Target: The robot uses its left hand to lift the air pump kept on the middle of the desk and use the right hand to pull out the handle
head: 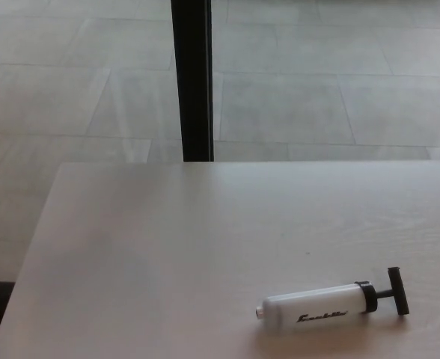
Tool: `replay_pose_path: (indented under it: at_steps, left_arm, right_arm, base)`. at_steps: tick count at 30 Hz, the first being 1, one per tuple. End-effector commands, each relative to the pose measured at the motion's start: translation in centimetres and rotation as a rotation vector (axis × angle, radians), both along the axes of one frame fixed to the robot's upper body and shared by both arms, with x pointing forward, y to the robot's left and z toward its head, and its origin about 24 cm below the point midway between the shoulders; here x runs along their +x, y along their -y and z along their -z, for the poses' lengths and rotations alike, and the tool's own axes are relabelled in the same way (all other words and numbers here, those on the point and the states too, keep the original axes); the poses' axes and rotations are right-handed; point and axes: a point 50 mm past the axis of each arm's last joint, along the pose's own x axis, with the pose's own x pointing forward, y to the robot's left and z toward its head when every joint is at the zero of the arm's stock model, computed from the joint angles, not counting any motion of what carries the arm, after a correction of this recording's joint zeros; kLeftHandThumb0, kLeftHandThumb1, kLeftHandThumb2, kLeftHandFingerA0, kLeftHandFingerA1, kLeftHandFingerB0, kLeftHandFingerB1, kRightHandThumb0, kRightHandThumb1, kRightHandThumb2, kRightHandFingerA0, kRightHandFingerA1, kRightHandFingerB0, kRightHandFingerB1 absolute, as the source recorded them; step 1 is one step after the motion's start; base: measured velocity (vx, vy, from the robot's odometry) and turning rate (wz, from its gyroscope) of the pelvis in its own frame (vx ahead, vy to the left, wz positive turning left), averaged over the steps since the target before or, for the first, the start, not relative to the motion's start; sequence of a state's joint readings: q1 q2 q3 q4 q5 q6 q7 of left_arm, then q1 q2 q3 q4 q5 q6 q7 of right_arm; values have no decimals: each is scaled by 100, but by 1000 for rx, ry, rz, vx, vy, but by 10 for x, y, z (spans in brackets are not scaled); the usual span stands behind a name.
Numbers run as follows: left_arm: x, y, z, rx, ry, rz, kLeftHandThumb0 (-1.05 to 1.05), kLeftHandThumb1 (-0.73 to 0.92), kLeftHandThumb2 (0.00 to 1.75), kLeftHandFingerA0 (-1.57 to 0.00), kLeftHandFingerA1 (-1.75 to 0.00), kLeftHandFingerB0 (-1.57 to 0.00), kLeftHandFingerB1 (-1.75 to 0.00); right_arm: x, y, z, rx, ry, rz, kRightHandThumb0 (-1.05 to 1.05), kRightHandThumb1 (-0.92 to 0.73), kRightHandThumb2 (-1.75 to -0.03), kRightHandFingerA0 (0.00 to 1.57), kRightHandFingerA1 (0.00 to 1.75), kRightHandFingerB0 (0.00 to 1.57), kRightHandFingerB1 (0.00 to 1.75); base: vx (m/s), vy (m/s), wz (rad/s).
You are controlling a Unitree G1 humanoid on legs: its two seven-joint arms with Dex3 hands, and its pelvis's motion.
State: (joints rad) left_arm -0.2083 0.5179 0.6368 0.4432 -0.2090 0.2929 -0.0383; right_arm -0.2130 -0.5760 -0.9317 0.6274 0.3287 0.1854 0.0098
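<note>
Floor of pale grey tiles fills the top of the view and runs down the left side, past the desk's left edge. At the lower left corner a dark strip shows just beside that edge; what it is cannot be told. Desk, pale wood with a faint grain, takes up the lower half, its far edge running straight across the picture and its near left corner cut off by the frame. Post, black and upright, rises behind the desk's far edge a little left of centre and reaches the top of the picture. Right of centre, near the bottom, the pump lies flat on its side on the desk, well apart from the far edge and near the bottom of the frame. Its white barrel bears a dark script word along the side, with a small nozzle at the left end. A black collar caps the right end, and from it a short rod leads to the handle, a black crossbar resting at the far right. Neither hand shows anywhere, so nothing touches the pump
</note>
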Motion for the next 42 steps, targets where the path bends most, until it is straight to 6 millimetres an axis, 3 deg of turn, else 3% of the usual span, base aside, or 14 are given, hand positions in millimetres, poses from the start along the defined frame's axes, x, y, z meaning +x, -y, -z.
replay_pose_path:
  at_steps: [1, 2, 3, 4, 5, 6, 15, 17, 19, 20, 21, 22, 39, 42]
  left_arm:
    - [68, 57, -74, 113, 114, 177, -42, 77, 63, -40, -53, -36, -42]
    - [73, 66, -78, 168, 105, 224, -44, 78, 62, -44, -58, -37, -44]
    - [83, 81, -83, 199, 107, 266, -50, 73, 61, -48, -59, -42, -47]
    - [93, 100, -87, 211, 105, 314, -52, 70, 60, -50, -56, -47, -48]
    - [99, 114, -88, 216, 111, 354, -50, 56, 98, -51, -69, -37, -58]
    - [102, 127, -87, 218, 121, 401, -47, 72, 60, -50, -54, -47, -47]
    - [106, 239, -70, 206, 144, 780, -57, 70, 61, -56, -84, -55, -58]
    - [104, 263, -64, 258, 81, 851, -60, 68, 60, -49, -73, -48, -56]
    - [102, 275, -58, 289, 34, 886, -58, 66, 60, -48, -73, -47, -57]
    - [102, 283, -52, 284, 27, 905, -57, 50, 94, -51, -75, -44, -64]
    - [101, 288, -48, 289, 13, 936, -56, 51, 93, -49, -74, -44, -65]
    - [100, 295, -43, 284, -2, 955, -53, 64, 58, -46, -75, -50, -59]
    - [64, 393, 8, 384, -274, 1163, -51, 65, 59, -42, -93, -69, -76]
    - [62, 401, 11, 409, -319, 1180, -56, 64, 58, -36, -85, -40, -58]
  right_arm:
    - [44, -26, -63, -130, 179, -149, -69, -65, -59, 66, 71, 45, 48]
    - [49, -32, -67, -148, 185, -178, -73, -63, -59, 72, 73, 48, 52]
    - [57, -42, -76, -168, 192, -213, -77, -48, -96, 85, 79, 49, 62]
    - [65, -56, -84, -198, 218, -292, -77, -61, -60, 78, 78, 50, 61]
    - [71, -67, -89, -219, 233, -338, -77, -61, -59, 83, 80, 53, 62]
    - [76, -77, -93, -238, 233, -363, -75, -61, -59, 83, 76, 57, 59]
    - [107, -129, -77, -273, 167, -534, -43, -69, -60, 54, 55, 38, 37]
    - [114, -134, -74, -267, 151, -527, -50, -54, -87, 55, 66, 38, 52]
    - [117, -136, -74, -258, 151, -528, -48, -69, -61, 62, 59, 44, 40]
    - [119, -137, -73, -255, 154, -531, -52, -55, -90, 58, 68, 37, 53]
    - [121, -139, -73, -253, 154, -532, -50, -70, -61, 62, 59, 43, 40]
    - [123, -141, -72, -233, 159, -523, -53, -55, -90, 58, 68, 38, 53]
    - [134, -146, -84, -202, 199, -532, -47, -73, -62, 65, 59, 52, 44]
    - [134, -146, -85, -195, 202, -533, -47, -72, -62, 66, 61, 52, 44]
  base:
    - [0, 0, 0]
    - [0, 0, 0]
    - [0, 0, 0]
    - [0, 0, 0]
    - [0, 0, 0]
    - [0, 0, 0]
    - [0, 0, 0]
    - [0, 0, 0]
    - [0, 0, 0]
    - [0, 0, 0]
    - [0, 0, 0]
    - [0, 0, 0]
    - [0, 0, 0]
    - [0, 0, 0]
